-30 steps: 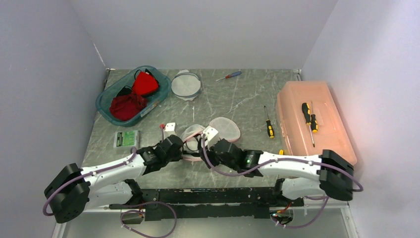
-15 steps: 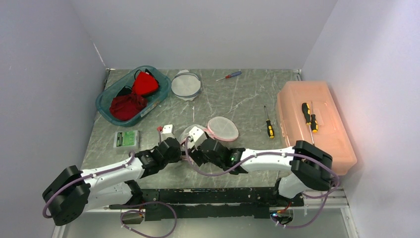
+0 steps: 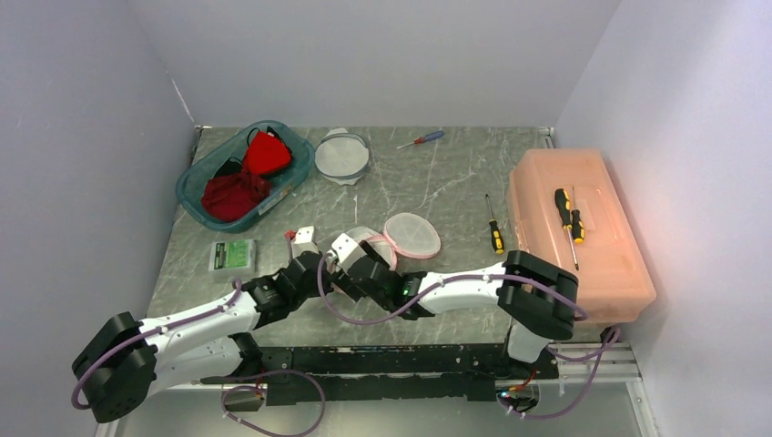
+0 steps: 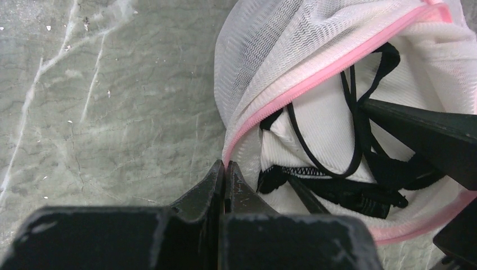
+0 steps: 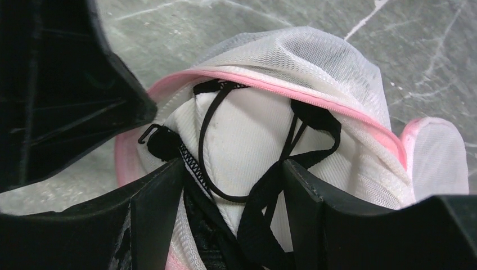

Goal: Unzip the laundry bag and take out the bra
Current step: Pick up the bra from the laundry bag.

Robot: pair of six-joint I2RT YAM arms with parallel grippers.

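1. Bag [image 3: 364, 244] lies on the worktop [image 3: 446, 182], near front centre, between the two hands.
2. Bag is unzipped; its pink zip rim gapes open in both wrist views.
3. Bra [image 4: 320, 126] is inside the bag, with its white cup and black straps showing through the opening. Not out yet.
4. Left hand [image 4: 225, 167] is closed, fingertips pinched on the pink rim at the near-left side of the bag's mouth.
5. Right hand [image 5: 229, 169] is open. Its fingers [image 5: 160, 197] stand apart at the bag's mouth, with the bra cup and black straps between them; I can't tell if they touch.
6. In the top view the right hand reaches in from the right and meets the left hand [image 3: 305, 262] at the bag.
7. Round pink-rimmed mesh flap [image 3: 411, 235] lies just right of the bag.
8. Basket [image 3: 189, 189] with red cloth sits back left, well apart.
9. Toolbox [image 3: 546, 196] at the right edge, with a screwdriver [image 3: 566, 211] on its lid.
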